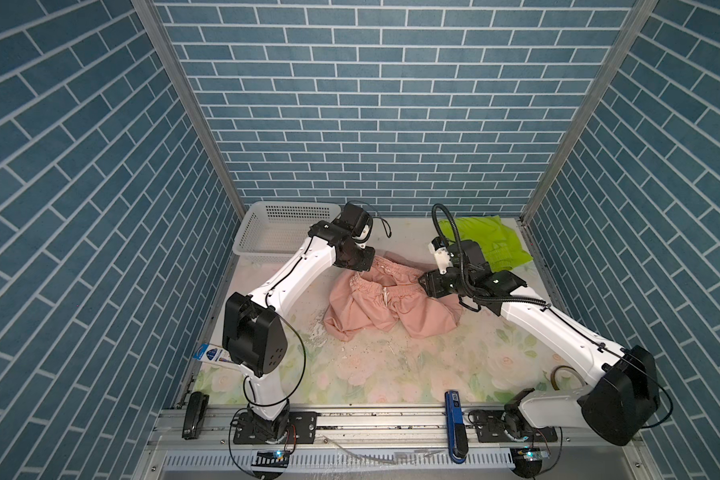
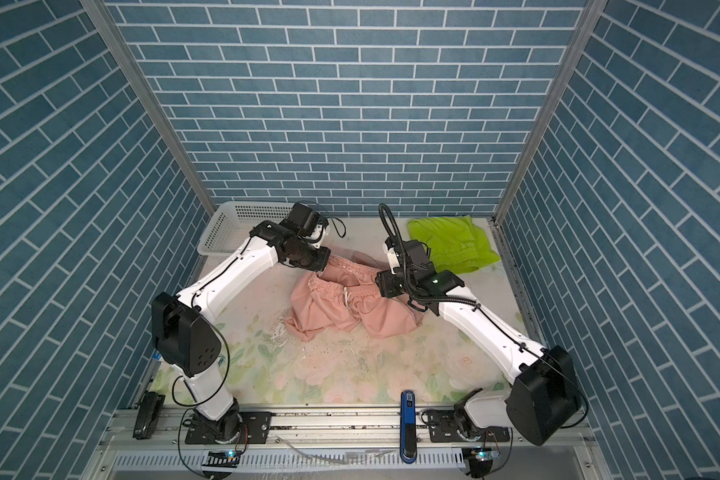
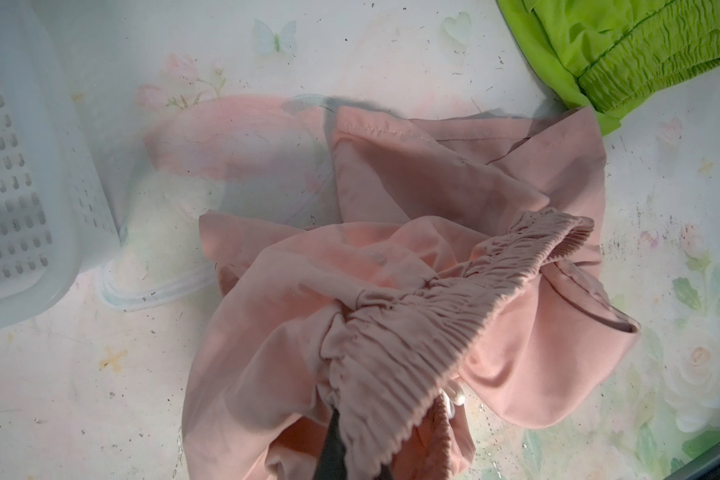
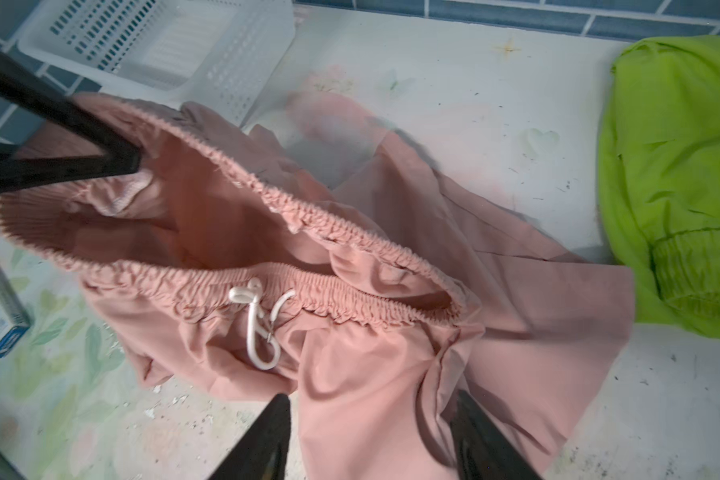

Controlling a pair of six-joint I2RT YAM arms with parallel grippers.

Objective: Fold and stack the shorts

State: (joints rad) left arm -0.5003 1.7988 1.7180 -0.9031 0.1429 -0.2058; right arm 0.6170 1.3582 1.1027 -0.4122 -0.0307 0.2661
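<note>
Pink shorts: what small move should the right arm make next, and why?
Probably lower the right gripper and close it on the free end of the waistband. The left gripper is shut on the other end of the pink shorts, which lie crumpled; the right jaws are open, holding nothing. Two grips could stretch them flat.

Floral-print table [image 1: 454, 365], crumpled salmon-pink shorts [image 1: 391, 307] mid-table, lime-green shorts [image 1: 504, 243] far right corner, white basket [image 1: 250, 237] far left corner
</note>
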